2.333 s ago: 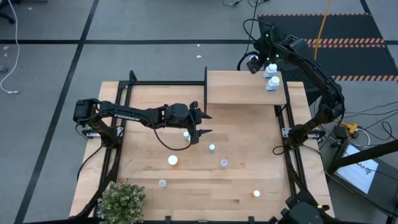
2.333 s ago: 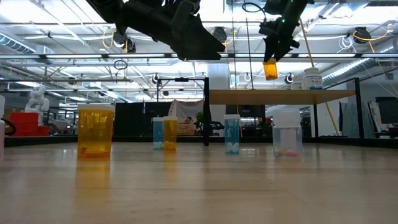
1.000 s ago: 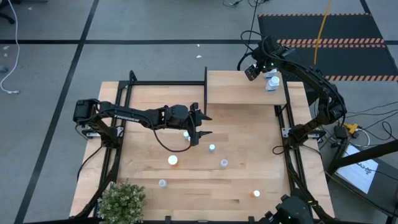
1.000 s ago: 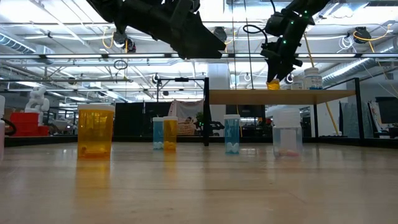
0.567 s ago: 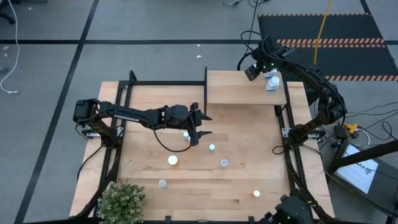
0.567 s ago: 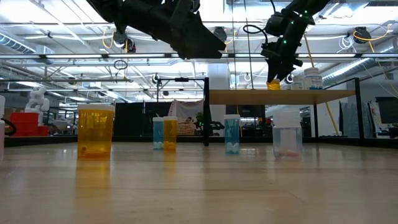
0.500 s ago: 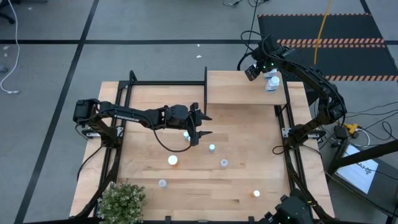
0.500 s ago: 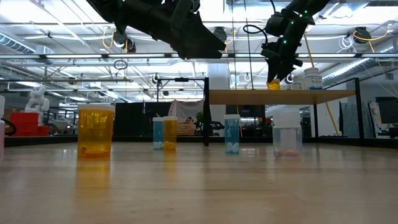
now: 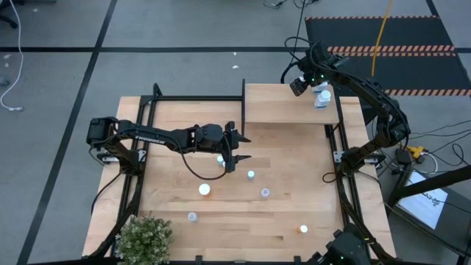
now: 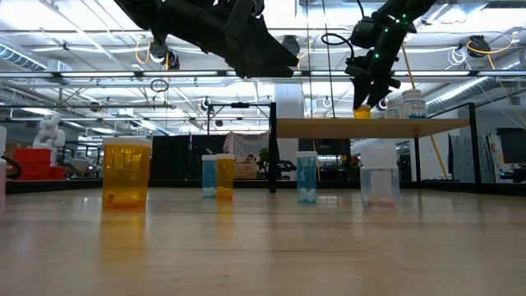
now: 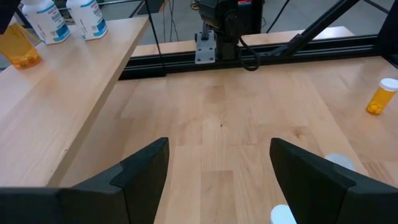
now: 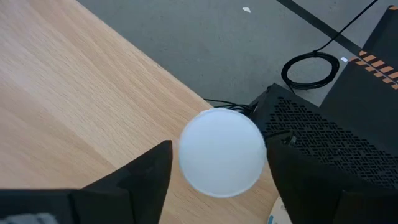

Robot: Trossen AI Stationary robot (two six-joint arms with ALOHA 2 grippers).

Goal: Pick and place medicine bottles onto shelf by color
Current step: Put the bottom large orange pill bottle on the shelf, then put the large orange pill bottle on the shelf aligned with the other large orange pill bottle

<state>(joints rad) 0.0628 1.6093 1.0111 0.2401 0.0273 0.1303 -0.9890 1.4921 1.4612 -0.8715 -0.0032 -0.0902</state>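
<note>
Right hand (image 12: 217, 163) has loosened around the white-capped orange bottle (image 12: 222, 152).

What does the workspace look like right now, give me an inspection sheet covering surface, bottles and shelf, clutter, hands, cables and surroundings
Surface: light-wood table, black frame rails along its sides.
Job's things: shelf carries two white bottles and an orange bottle at its far right corner; seven small bottles stand loose on the table.
Clutter: potted plant at the near left corner.
Hands: right hand straddles the orange bottle's white cap on the shelf, fingers either side; left hand hovers open over the table, empty.
Cables: coiled black cable on the floor behind the shelf.
Surroundings: grey floor, hazard-striped mat.
</note>
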